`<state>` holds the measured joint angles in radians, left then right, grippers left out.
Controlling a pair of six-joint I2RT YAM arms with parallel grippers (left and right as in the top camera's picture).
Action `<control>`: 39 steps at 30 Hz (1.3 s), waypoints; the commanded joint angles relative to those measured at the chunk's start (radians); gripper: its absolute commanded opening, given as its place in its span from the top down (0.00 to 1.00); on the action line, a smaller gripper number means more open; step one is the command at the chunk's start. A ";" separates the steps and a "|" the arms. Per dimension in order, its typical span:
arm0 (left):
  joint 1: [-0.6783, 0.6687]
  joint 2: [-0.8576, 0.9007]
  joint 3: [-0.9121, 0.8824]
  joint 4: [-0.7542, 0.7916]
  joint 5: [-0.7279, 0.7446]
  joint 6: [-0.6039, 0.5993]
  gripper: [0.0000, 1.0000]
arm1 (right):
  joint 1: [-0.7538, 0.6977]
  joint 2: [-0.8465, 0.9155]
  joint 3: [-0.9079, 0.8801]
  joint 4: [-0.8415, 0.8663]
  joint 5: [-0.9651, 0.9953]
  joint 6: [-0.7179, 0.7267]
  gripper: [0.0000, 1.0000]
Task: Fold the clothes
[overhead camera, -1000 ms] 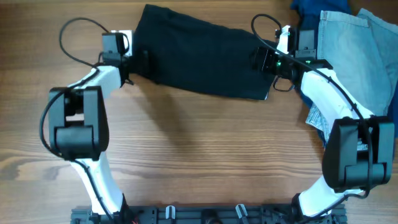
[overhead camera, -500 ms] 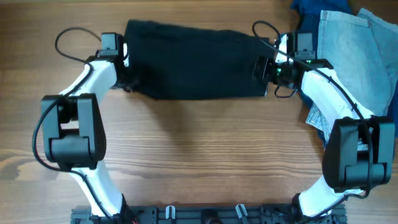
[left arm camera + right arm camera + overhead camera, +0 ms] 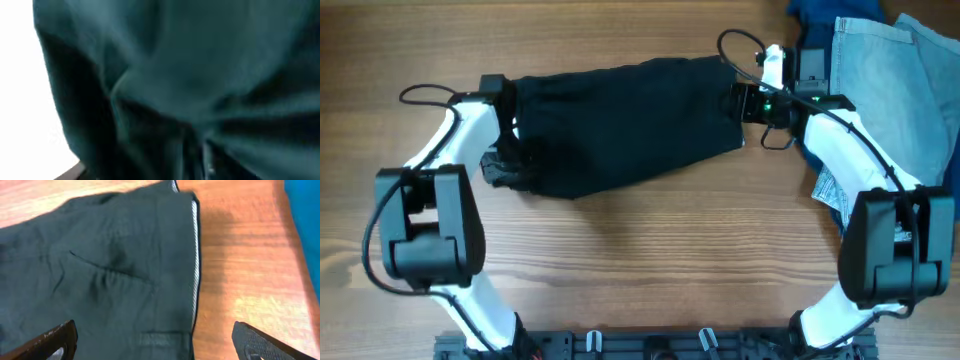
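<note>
Black shorts point(image 3: 620, 125) on wooden table point(image 3: 640, 260), denim shorts point(image 3: 890, 90) to their right. We see right gripper point(image 3: 155, 342) spread wide over waistband end, holding nothing. Left gripper point(image 3: 505, 165) at their left end, against fabric; we cannot tell its opening.

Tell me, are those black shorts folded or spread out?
Not neatly folded: the black shorts lie broad and tilted on the wooden table, bunched at one end. Doubled layers: cannot tell.

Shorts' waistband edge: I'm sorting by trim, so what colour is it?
Pale grey-white strip on the black shorts; clearest in the right wrist view.
</note>
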<state>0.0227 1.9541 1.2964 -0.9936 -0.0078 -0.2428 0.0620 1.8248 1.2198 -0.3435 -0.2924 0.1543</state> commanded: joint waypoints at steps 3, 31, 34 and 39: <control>0.008 -0.246 -0.008 -0.077 0.034 -0.027 0.34 | 0.002 0.042 0.011 0.019 -0.046 -0.048 0.01; 0.034 0.043 -0.008 0.399 -0.009 0.002 0.96 | 0.050 0.296 0.004 0.225 -0.154 0.035 0.10; 0.034 0.043 -0.008 0.394 -0.009 0.002 0.96 | 0.099 0.322 0.004 0.236 -0.151 0.085 0.35; 0.034 0.043 -0.008 0.377 -0.009 0.002 0.96 | 0.038 0.301 0.004 0.200 -0.150 0.134 0.96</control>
<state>0.0479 1.9846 1.2930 -0.6052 -0.0029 -0.2523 0.1379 2.1078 1.2388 -0.1043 -0.4351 0.2611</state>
